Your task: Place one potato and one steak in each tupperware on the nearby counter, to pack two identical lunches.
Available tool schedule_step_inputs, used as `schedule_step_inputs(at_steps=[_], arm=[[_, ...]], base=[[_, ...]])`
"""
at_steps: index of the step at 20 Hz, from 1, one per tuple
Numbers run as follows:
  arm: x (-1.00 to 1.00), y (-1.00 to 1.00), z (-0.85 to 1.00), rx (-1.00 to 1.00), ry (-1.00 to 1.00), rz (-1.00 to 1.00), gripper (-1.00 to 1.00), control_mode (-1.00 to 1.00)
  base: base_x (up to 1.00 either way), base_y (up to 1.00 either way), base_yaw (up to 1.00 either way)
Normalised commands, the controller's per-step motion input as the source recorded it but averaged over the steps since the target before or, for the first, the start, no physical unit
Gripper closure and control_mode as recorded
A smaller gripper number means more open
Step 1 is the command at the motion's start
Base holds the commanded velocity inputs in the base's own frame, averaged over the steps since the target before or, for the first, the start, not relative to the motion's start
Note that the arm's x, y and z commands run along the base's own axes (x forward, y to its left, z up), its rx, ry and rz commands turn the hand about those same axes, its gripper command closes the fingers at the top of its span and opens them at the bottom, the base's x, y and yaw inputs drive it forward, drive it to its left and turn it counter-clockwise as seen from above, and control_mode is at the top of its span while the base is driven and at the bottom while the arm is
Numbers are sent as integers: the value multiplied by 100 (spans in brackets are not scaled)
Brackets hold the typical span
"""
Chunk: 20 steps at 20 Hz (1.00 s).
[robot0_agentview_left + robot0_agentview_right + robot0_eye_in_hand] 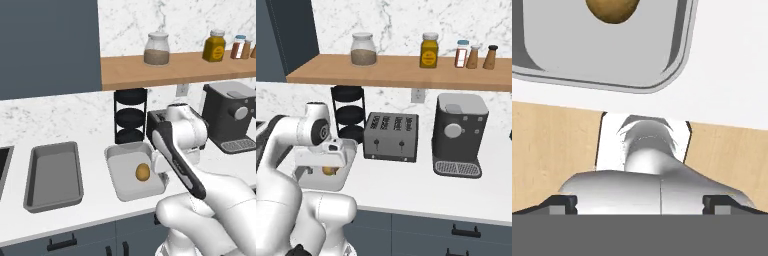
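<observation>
Two grey tupperware trays lie on the white counter point(95, 207). The left tupperware point(54, 176) holds nothing. The right tupperware point(120, 186) holds one yellow-brown potato point(142, 172), near its right side. In the hand view the potato point(612, 9) lies at the top edge, inside the tray's rounded rim point(679, 55). My gripper point(639, 202) hangs open above the right tray's near right corner, its dark fingertips point(562, 204) wide apart with nothing between them. In the right base view my white hand covers most of that tray point(323, 184); the potato point(331, 171) peeks out beneath it. The steak is out of view.
Behind the right tray stand a black three-tier rack point(130, 116) and a toaster point(392, 136). A dark coffee machine point(458, 132) sits further right. A wooden shelf point(170, 72) with jars hangs above. A sink edge point(3, 167) lies at the far left.
</observation>
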Motion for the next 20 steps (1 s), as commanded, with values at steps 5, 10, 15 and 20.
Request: schedule_step_inputs(at_steps=[5, 10, 15, 20], arm=[[-40, -50, 60, 9, 1, -5, -100, -100], [-62, 0, 87, 3, -10, -5, -100, -100], [-34, 0, 8, 0, -8, 0, -100, -100], [-3, 0, 0, 0, 0, 0, -100, -100]], base=[[0, 0, 0], [0, 0, 0], [0, 0, 0], [0, 0, 0]])
